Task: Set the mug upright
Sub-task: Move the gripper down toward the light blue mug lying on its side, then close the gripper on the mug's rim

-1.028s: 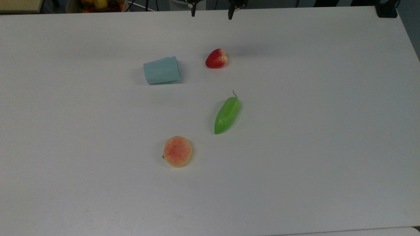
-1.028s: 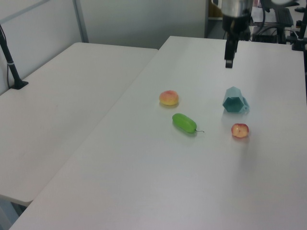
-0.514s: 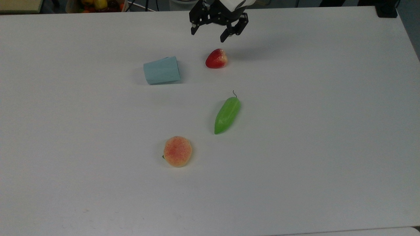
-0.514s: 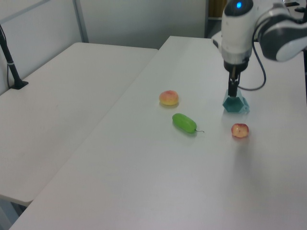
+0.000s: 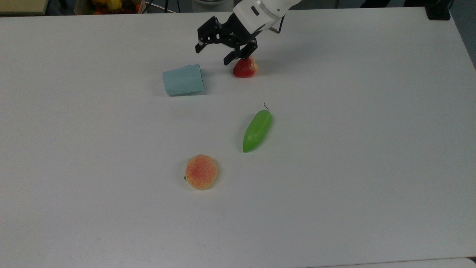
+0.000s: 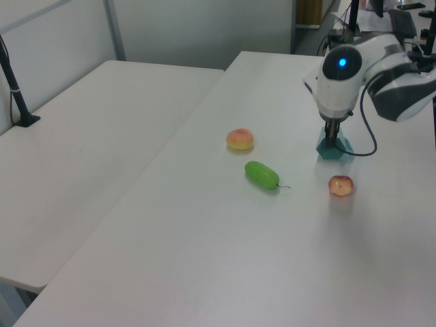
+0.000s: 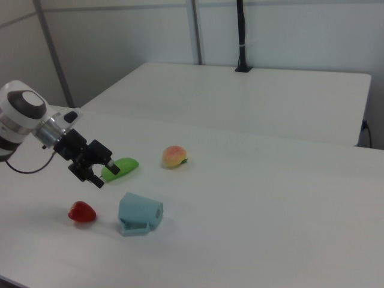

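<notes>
In the left view the arm's white wrist and hand hide only the upper part of the mug [image 6: 335, 148]. In the top view the arm enters from the upper edge, angled toward lower left. The hand [image 5: 212, 54] hangs spread wide and empty, above the counter [image 5: 334, 149] between the mug [image 5: 183, 80], lying on its side at upper centre, and the strawberry [image 5: 245, 67].

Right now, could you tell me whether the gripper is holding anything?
Nothing: the gripper is open above the table, apart from the mug lying on its side.
</notes>
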{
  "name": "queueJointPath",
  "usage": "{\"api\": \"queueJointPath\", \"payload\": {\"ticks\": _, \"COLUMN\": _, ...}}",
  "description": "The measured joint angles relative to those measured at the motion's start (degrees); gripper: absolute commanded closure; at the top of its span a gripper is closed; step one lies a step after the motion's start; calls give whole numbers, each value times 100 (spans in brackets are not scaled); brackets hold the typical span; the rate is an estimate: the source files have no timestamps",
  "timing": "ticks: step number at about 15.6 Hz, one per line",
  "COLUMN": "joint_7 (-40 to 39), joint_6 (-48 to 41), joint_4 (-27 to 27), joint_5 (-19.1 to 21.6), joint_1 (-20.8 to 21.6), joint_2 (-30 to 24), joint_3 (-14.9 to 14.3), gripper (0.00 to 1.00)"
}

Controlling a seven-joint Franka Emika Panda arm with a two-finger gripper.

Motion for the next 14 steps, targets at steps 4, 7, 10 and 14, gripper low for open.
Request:
{"api": "queueJointPath", "payload": {"ticks": 4, "joint_7": 489, "joint_6": 12, "joint_4": -227, "joint_5": -643, "joint_1": -69, "joint_2": 239, "joint_3": -9, "gripper": 0}}
{"api": "queueJointPath", "payload": {"ticks": 7, "joint_7": 573, "joint_6": 25, "joint_4": -272, "joint_5": -906, "joint_1": -164, "joint_2": 399, "joint_3": -28, "gripper": 0}}
{"api": "queueJointPath", "payload": {"ticks": 10, "joint_7": 833, "joint_6": 35, "joint_4": -297, "joint_5": -1247, "joint_1": -216, "joint_2": 595, "joint_3": -106, "gripper": 0}}
{"api": "queueJointPath", "payload": {"ticks": 14, "joint_7": 952, "joint_6": 137, "joint_4": -310, "joint_5": -1510, "joint_1": -264, "joint_2": 822, "joint_3": -363, "gripper": 16}}
